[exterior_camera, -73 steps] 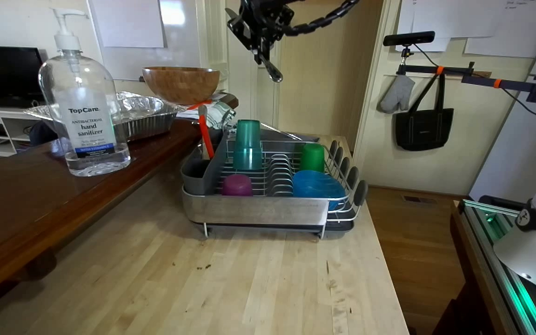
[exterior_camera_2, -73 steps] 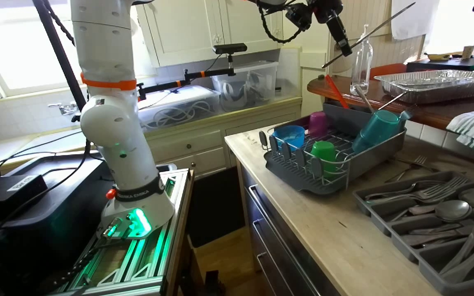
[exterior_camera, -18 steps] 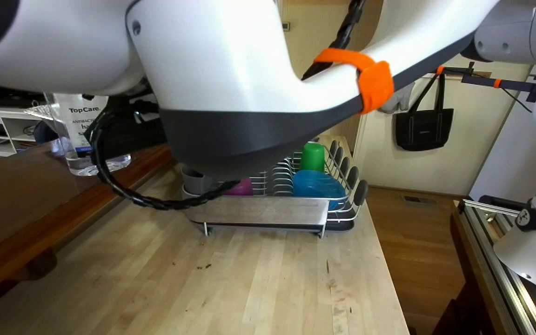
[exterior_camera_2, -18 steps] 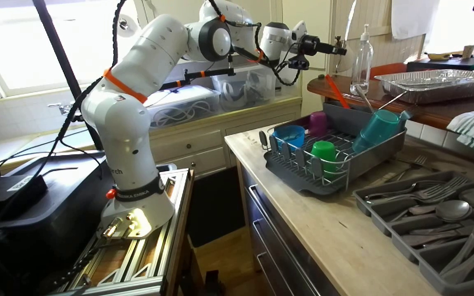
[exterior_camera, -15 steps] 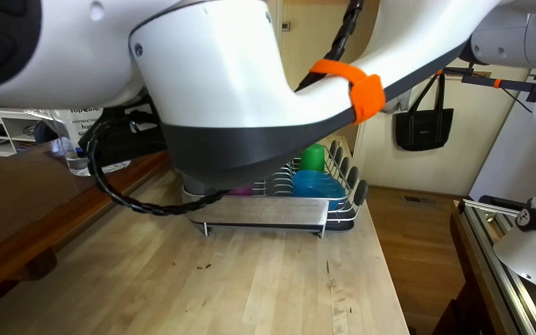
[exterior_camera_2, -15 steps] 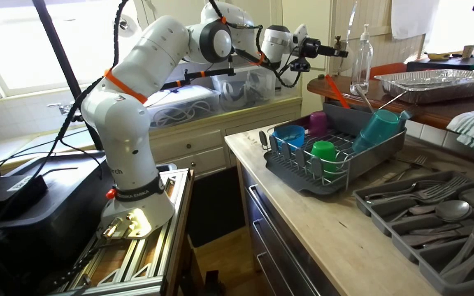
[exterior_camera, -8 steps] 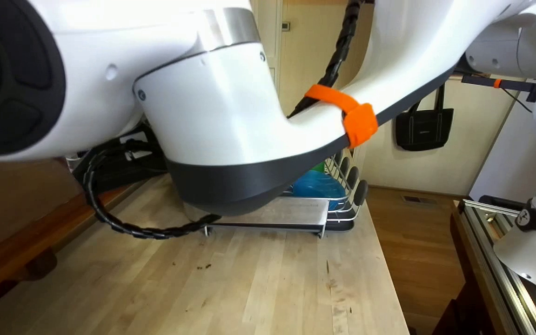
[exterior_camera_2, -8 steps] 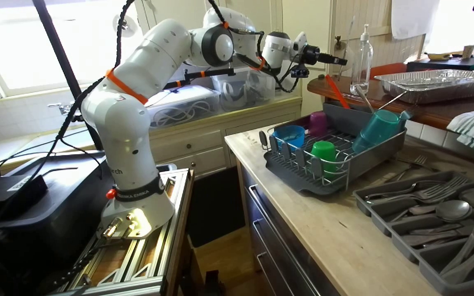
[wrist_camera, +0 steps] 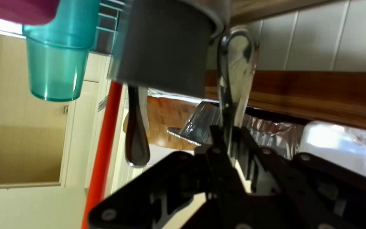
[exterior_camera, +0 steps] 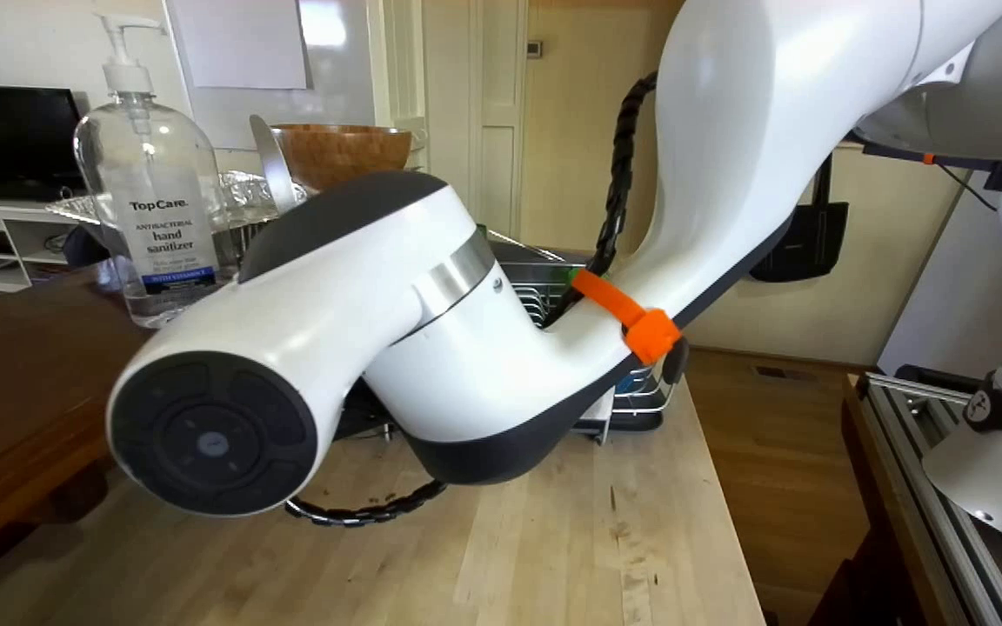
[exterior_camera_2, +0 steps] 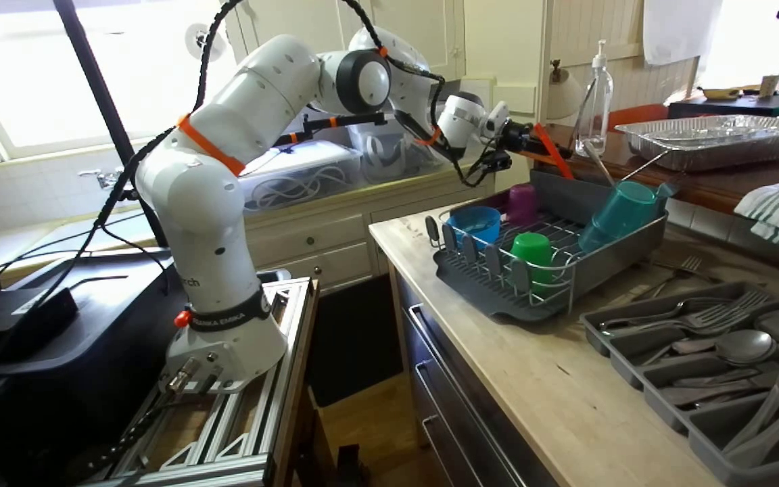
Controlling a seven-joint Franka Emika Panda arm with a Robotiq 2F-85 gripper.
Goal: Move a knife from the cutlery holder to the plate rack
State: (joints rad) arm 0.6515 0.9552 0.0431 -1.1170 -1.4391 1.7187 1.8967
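Pincer (wrist_camera: 229, 135) clamped on the knife (exterior_camera: 274, 165), blade up, handle end down near the rim of the cutlery holder (wrist_camera: 167, 47); whether over it, we cannot tell. Judged best: we hold firm, keep that end clear of the rim, then lower slowly into the dish rack (exterior_camera_2: 623, 256). Against some seconds back, we note pincer lower, knife steeper, green cup (exterior_camera_2: 531, 251) unmoved.

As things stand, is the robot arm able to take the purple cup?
Probably not yet: the gripper is shut on the knife, which should first be put down. In the wrist view the cutlery holder also shows between knife and purple cup.
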